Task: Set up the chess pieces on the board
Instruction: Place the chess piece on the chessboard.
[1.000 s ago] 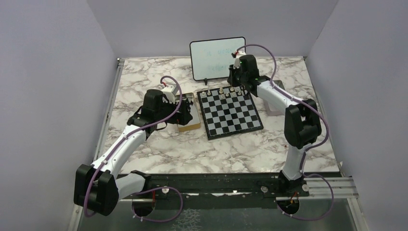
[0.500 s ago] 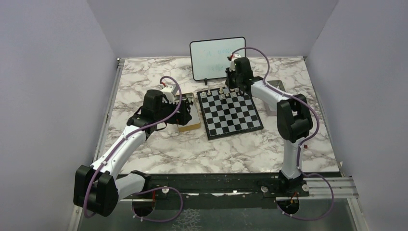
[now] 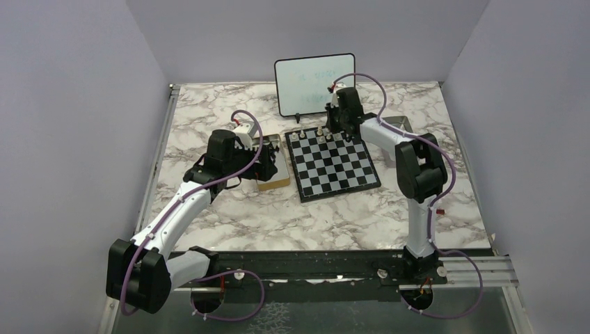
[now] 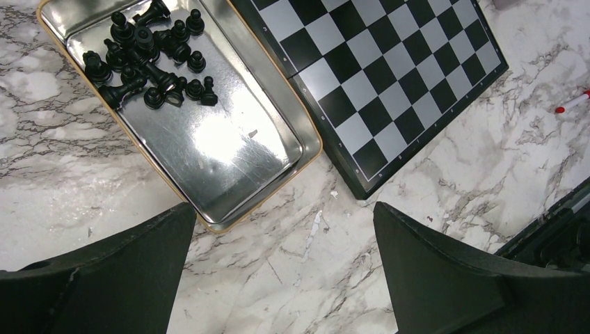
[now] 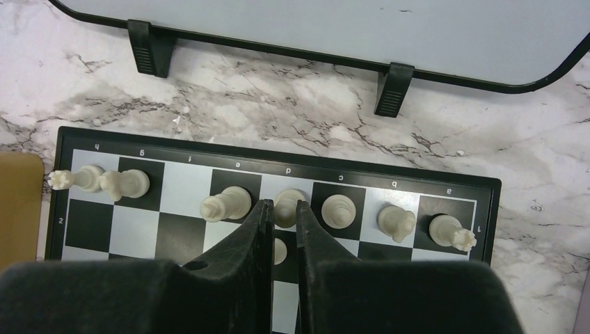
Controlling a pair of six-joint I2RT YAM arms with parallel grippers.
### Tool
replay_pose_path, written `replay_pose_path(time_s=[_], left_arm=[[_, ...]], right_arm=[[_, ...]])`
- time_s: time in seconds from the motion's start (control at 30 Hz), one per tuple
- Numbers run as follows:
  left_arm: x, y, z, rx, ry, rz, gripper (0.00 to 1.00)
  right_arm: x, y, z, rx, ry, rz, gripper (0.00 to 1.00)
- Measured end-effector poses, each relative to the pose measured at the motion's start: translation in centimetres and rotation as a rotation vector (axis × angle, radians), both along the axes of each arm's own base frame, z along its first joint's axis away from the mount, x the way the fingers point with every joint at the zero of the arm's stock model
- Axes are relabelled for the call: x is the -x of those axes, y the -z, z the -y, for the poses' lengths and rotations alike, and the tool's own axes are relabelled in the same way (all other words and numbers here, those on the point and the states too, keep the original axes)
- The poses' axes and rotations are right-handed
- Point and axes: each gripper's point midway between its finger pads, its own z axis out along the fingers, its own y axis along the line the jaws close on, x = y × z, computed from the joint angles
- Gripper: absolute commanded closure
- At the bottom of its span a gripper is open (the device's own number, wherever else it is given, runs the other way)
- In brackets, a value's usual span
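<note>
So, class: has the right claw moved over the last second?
Yes. From above, the right claw, gripping a chess piece, has moved down toward the far row of the board.

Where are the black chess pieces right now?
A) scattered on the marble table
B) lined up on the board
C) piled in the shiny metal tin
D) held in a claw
C: the black pieces lie heaped in the metal tin beside the board.
</note>
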Motion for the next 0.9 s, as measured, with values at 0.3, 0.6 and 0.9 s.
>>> replay_pose_path(time_s=[0.3,0.6,0.9], left_arm=[[0.0,0.0,0.0,0.0,0.0,0.0,0.01],[0.0,0.0,0.0,0.0,0.0,0.0,0.01],[0.0,0.0,0.0,0.0,0.0,0.0,0.01]], right_arm=[[0.07,0.61,-0.25,0.004,-0.005,-0.008,0.82],[-0.15,0.62,-0.54,0.003,-0.008,-0.007,0.79],[-0.36,0.62,-0.84,0.004,-0.011,-0.01,0.77]])
